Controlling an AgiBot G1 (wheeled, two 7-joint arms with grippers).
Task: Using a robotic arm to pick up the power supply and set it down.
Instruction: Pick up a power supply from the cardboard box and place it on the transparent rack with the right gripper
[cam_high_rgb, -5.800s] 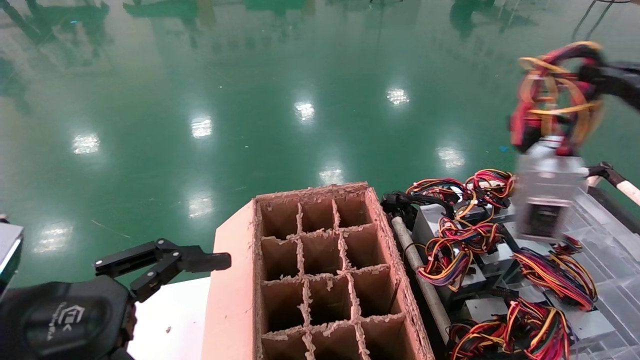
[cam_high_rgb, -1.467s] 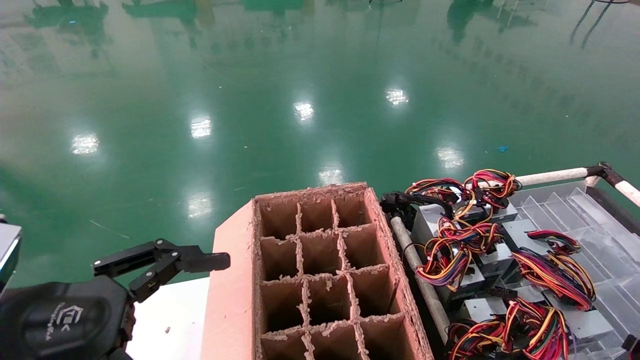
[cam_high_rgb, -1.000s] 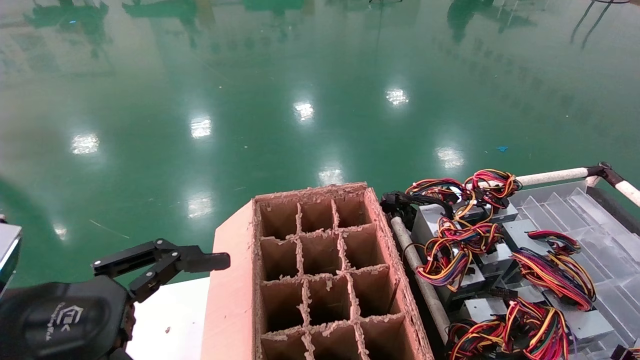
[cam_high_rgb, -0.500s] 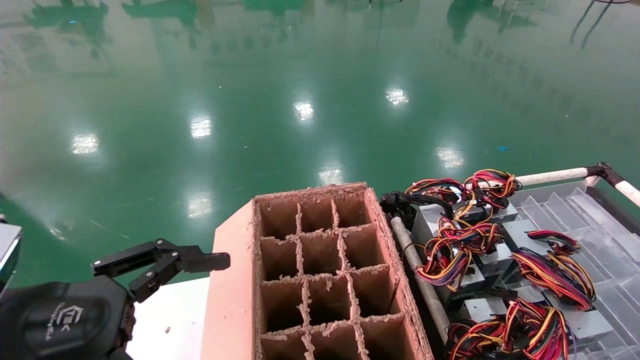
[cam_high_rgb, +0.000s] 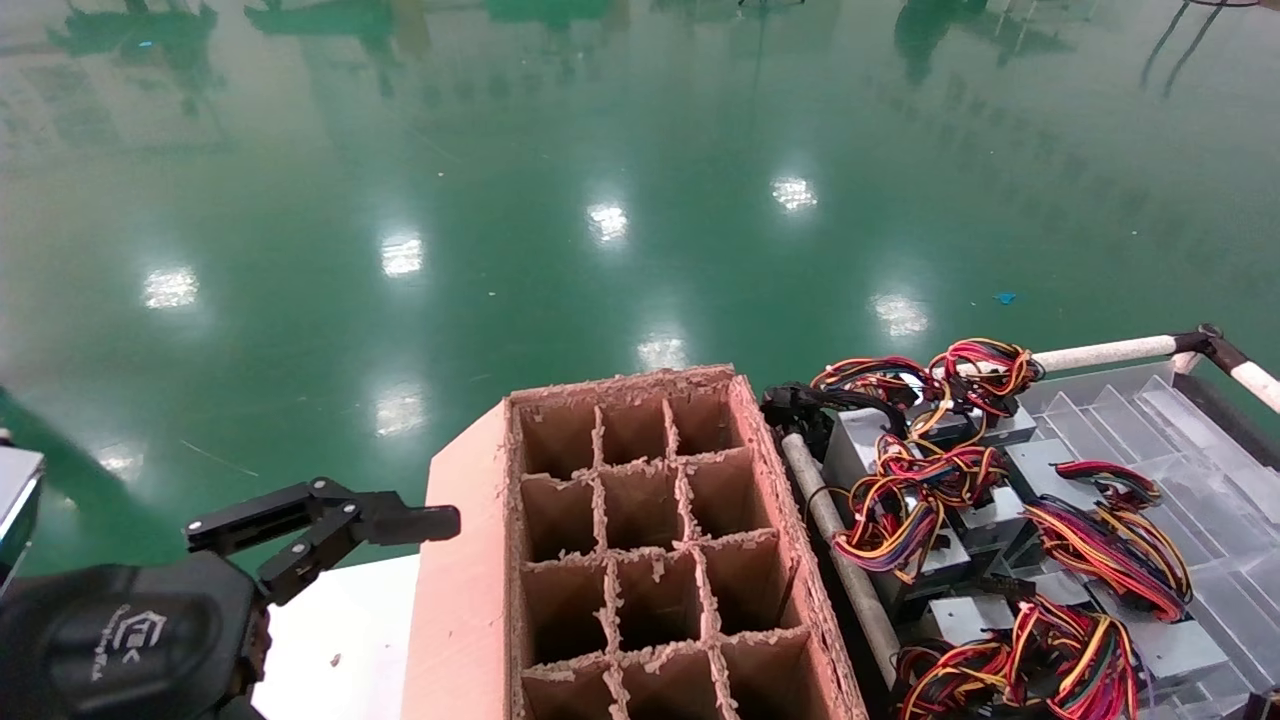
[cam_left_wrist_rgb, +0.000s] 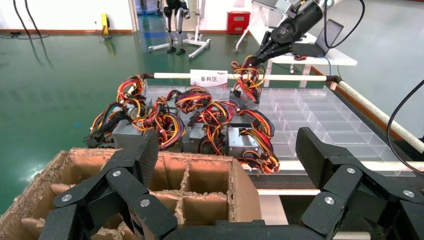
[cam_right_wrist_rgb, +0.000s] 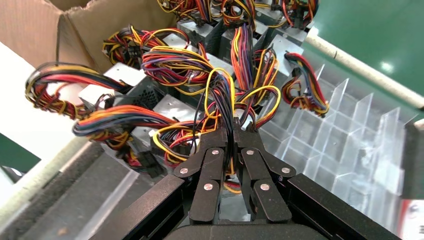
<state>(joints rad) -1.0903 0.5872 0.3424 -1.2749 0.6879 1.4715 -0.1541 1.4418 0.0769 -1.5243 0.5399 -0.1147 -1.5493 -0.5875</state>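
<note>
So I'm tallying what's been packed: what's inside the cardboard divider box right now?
Nothing shows in the cardboard box: every cell visible from the head view looks empty. Its nearest row is cut off, and the deep cell bottoms are shadowed. The power supplies all sit beside it in the clear tray.

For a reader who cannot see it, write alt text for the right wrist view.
The right gripper, fingers shut, pinches the yellow, orange and black wires of a grey power supply among several others, beside a clear divider tray; a cardboard box is beyond.
</note>
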